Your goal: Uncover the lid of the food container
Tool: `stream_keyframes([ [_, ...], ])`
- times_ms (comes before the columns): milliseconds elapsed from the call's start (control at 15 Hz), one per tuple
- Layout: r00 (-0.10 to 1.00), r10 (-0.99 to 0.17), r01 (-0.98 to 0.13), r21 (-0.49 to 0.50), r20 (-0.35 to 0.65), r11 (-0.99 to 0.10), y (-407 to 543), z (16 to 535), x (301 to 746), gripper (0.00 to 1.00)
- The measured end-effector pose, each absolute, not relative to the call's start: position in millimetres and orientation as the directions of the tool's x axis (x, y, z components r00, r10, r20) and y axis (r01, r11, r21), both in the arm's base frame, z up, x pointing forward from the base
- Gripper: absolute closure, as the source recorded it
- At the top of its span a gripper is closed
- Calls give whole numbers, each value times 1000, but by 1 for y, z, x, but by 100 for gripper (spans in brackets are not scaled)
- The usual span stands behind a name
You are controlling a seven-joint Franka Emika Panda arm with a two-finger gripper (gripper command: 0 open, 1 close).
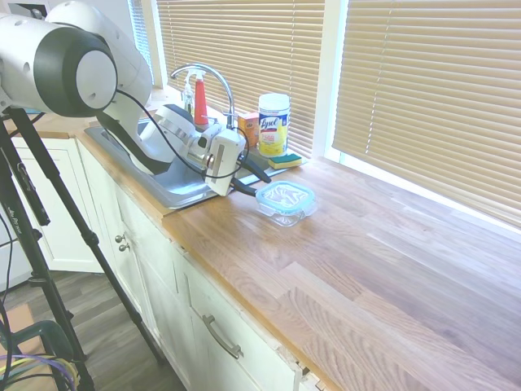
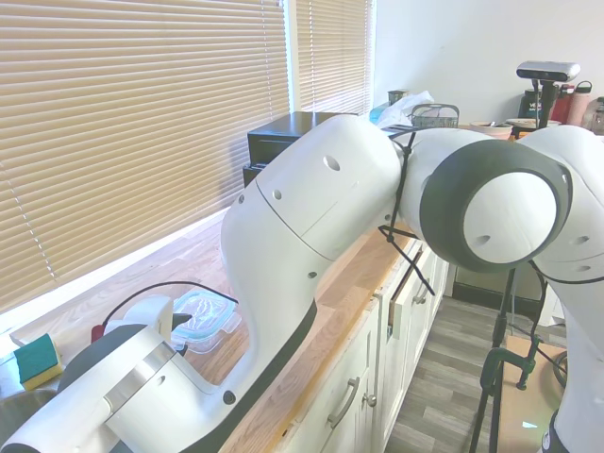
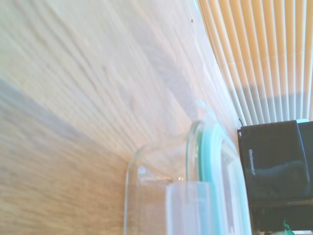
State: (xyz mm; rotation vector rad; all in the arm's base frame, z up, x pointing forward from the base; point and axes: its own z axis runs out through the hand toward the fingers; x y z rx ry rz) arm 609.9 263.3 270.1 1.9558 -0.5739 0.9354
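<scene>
A: Where's the food container (image 1: 286, 208)?

B: On the wooden table (image 1: 383, 269), well in from the front edge and just past the sink (image 1: 167, 192). The lid (image 1: 285, 195), clear in the middle with a teal rim, sits flat on top of it.

A: And the end effector (image 1: 259, 180)?

B: Right beside the container on the sink side, its two dark fingers (image 1: 254, 167) reaching toward the lid's near edge. They stand spread, one above the other, with nothing between them. Whether a tip touches the lid, I cannot tell.

A: Does the other side help?

B: Not much. The arm's big white links fill most of that view; the lid (image 2: 202, 312) shows just behind them, with the yellow-green sponge (image 2: 37, 360) at the lower left.

A: The wrist camera?

B: It shows the teal rim (image 3: 211, 171) and the clear container wall (image 3: 146, 186) from very close, blurred, over the wood grain.

A: Anything else nearby?

B: A yellow-labelled wipes canister (image 1: 273, 124) stands behind the container by the blinds (image 1: 423, 90), with the sponge (image 1: 285, 160) at its foot.
</scene>
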Motion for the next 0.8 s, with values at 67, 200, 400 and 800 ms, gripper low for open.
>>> stream_keyframes([
  [67, 612, -38, -688, 508, 790, -519, 265, 271, 610, 100],
  [200, 613, -41, -687, 507, 789, -521, 268, 271, 609, 100],
  [400, 617, -46, -687, 509, 786, -519, 267, 270, 610, 100],
  [800, 622, -57, -688, 510, 781, -516, 266, 270, 610, 100],
])
